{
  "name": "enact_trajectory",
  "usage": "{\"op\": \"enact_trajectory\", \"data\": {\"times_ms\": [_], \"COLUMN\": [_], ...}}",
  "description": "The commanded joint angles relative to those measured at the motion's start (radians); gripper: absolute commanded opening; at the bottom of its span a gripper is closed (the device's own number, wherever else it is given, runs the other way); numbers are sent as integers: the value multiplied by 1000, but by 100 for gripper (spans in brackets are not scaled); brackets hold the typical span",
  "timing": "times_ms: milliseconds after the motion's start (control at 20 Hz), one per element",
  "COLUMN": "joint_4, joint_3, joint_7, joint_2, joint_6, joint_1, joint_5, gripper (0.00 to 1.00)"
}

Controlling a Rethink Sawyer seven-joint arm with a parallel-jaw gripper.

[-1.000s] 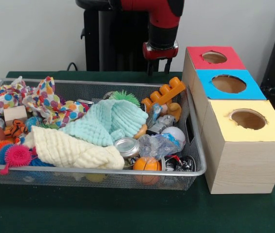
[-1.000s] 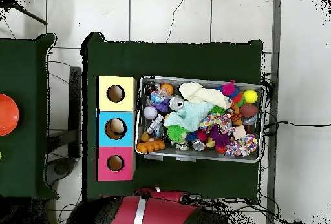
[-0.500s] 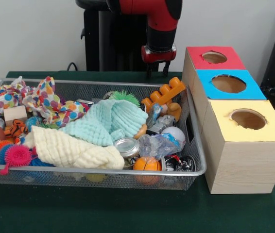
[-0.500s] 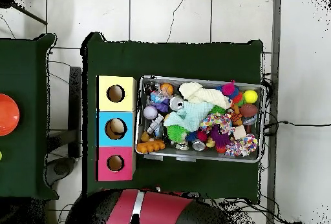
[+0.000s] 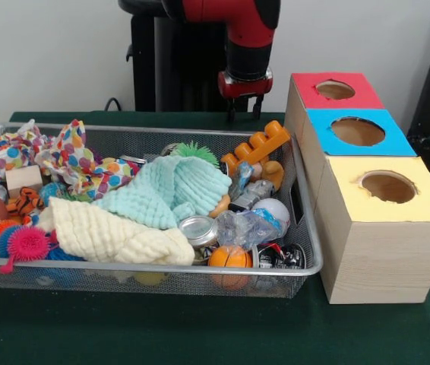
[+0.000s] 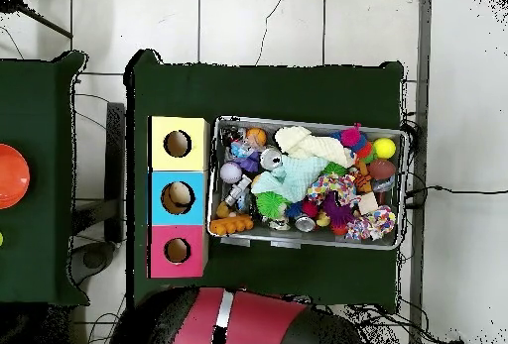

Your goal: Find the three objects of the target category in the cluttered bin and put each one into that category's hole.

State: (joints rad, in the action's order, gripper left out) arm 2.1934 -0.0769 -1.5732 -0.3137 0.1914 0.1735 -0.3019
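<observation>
The silver wire-mesh bin [image 5: 200,270] lies on the green table left of three boxes; it also shows in the overhead view [image 6: 310,245]. One crushed clear bottle [image 5: 245,226] with blue print lies near the bin's front right corner. A second clear crinkly piece [image 5: 239,179] stands behind it, by the orange toy. A third bottle is not visible. My gripper [image 5: 245,108] hangs behind the bin's far right corner, open and empty, down at table level. The boxes have red [image 5: 335,90], blue [image 5: 358,131] and yellow [image 5: 388,186] holes.
The bin holds a white baseball [image 5: 274,209], a metal can [image 5: 198,230], an orange ball [image 5: 229,257], an orange toy [image 5: 257,148], a mint cloth [image 5: 171,190] and a cream cloth [image 5: 112,236]. Something tan lies in the blue box's hole [image 6: 178,197].
The arm has swung slightly to the left in the front view, with the gripper staying open and empty behind the bin. Nothing in the bin has moved.
</observation>
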Motion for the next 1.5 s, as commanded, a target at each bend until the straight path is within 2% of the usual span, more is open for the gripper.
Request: {"op": "enact_trajectory", "data": {"times_ms": [50,300,700,950,1150,1500], "joint_4": [-285,-284,-242,-233,-227,-173], "joint_3": [0,5,-21,-17,0,1], "joint_7": [-118,-128,-190,-197,-180,-162], "joint_2": [174,188,212,201,153,13], "joint_6": [85,71,148,145,86,-65], "joint_1": [81,104,67,46,42,10], "joint_5": [-10,-24,13,39,38,70], "gripper": [100,100,100,100,100,100]}}
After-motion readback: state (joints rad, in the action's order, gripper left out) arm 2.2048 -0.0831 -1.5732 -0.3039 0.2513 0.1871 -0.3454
